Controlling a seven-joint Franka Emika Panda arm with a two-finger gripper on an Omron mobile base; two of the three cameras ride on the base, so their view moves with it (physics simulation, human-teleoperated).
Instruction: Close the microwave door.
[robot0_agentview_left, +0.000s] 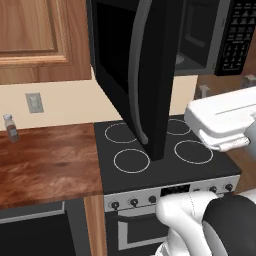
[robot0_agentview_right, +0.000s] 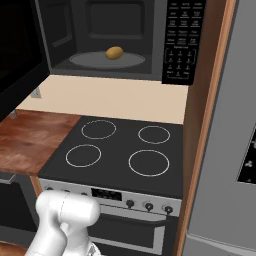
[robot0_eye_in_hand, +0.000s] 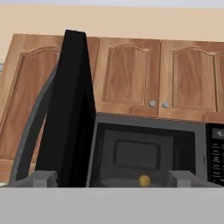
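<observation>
Wooden cabinets (robot0_eye_in_hand: 131, 78) line the wall above a black stovetop (robot0_agentview_right: 125, 150) and a wooden surface (robot0_agentview_left: 45, 165). The microwave (robot0_agentview_right: 107, 37) hangs over the stovetop, a potato (robot0_agentview_right: 114, 52) inside. The microwave door (robot0_agentview_left: 132, 70) stands swung wide open to the left. The claw (robot0_eye_in_hand: 112, 178) faces the cavity, fingers apart, holding nothing.

Microwave door (robot0_agentview_left: 135, 70) ajar, perhaps over stovetop (robot0_agentview_left: 160, 150).

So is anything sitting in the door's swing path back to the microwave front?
Nothing visible blocks it. The microwave door stands wide open out over the stovetop. The small yellowish item sits well inside on the turntable, behind the microwave opening.
</observation>
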